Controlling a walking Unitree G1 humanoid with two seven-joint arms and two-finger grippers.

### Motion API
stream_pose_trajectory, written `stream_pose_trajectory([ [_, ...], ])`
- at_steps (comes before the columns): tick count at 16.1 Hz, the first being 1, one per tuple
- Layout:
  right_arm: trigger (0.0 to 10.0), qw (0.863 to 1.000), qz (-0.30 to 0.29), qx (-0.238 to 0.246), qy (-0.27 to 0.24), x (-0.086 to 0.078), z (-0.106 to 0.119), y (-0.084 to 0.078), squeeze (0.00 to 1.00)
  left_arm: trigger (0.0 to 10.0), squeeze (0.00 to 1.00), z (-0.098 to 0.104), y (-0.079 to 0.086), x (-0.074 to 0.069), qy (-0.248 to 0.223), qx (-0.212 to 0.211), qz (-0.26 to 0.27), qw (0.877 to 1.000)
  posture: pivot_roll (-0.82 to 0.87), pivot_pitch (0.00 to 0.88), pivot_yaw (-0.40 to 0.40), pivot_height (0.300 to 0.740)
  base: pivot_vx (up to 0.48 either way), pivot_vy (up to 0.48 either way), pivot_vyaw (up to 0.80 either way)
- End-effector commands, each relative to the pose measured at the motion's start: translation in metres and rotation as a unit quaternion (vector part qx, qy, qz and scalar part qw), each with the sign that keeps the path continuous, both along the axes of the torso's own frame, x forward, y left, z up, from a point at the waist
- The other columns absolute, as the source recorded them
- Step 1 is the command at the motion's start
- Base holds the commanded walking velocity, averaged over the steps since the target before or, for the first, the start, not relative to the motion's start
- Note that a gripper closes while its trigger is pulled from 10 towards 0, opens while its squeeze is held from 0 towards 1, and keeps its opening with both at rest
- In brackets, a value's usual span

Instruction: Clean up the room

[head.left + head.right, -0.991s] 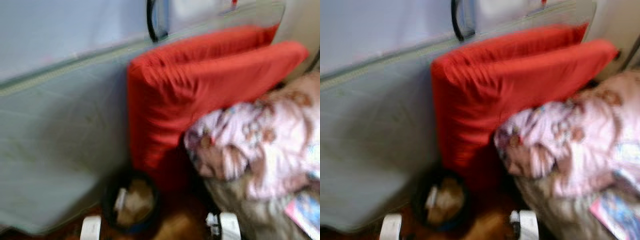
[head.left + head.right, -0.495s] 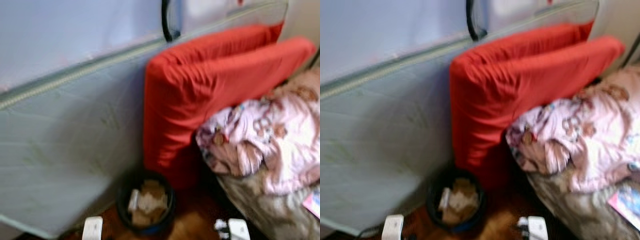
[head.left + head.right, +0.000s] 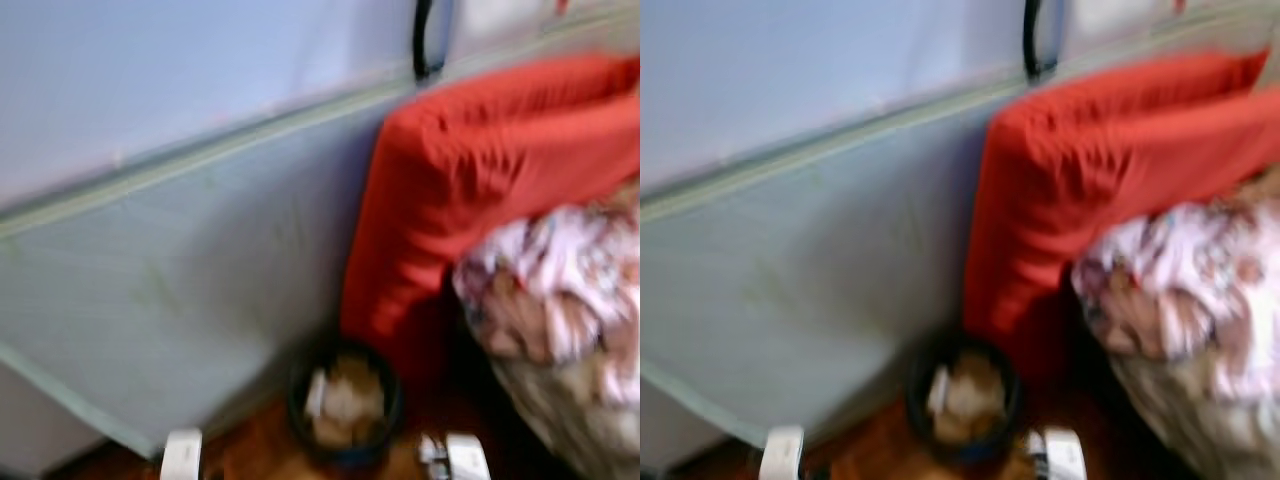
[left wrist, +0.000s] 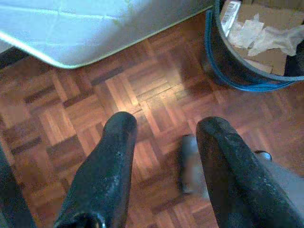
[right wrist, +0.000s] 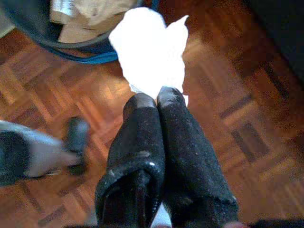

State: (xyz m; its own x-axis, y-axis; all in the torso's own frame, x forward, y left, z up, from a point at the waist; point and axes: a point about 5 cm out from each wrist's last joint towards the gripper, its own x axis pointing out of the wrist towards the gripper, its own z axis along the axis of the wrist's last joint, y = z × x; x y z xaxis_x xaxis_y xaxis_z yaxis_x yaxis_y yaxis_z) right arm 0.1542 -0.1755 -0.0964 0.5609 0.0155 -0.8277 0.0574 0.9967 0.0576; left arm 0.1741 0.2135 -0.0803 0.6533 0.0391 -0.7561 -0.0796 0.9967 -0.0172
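A dark round bin (image 3: 345, 415) holding paper and cardboard scraps stands on the parquet floor, at the foot of the red cushions. My right gripper (image 5: 156, 97) hangs low over the floor beside the bin's blue-edged rim (image 5: 76, 47). It is shut on a crumpled white tissue (image 5: 149, 52) that sticks out past its fingertips. My left gripper (image 4: 164, 128) is open above bare parquet with nothing between its fingers, and the bin (image 4: 223, 66) is a short way ahead of it.
A pale grey-blue mattress (image 3: 180, 280) leans on edge left of the bin, its corner near the floor (image 4: 71, 52). Red cushions (image 3: 470, 190) stand upright behind the bin. A pile of pink patterned bedding (image 3: 570, 300) lies to the right. A black cable (image 3: 425, 40) hangs at the top.
The head view has swung left, so the bin, cushions and bedding sit further right in the picture and more mattress shows. The things themselves have not visibly moved.
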Motion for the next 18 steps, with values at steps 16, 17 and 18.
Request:
stream_pose_trajectory([
  [16,10.0,1.000,0.008,0.011,-0.018,0.0102,0.0037,0.0091,0.00,10.0,0.00,-0.0005,0.0037,-0.0021,0.004,-0.002,0.011,1.000,0.02,0.000,0.022,0.740,0.017,0.019,0.18],
  [17,10.0,1.000,0.008,0.010,-0.018,0.0105,0.0039,0.0091,0.00,10.0,0.00,-0.0004,0.0035,-0.0019,0.004,-0.003,0.012,1.000,0.02,0.000,0.021,0.740,0.000,0.000,0.00],
  [18,10.0,1.000,0.008,0.010,-0.019,0.0109,0.0040,0.0091,0.00,10.0,0.00,-0.0004,0.0034,-0.0017,0.004,-0.004,0.012,1.000,0.02,0.000,0.021,0.740,0.000,0.000,0.00],
])
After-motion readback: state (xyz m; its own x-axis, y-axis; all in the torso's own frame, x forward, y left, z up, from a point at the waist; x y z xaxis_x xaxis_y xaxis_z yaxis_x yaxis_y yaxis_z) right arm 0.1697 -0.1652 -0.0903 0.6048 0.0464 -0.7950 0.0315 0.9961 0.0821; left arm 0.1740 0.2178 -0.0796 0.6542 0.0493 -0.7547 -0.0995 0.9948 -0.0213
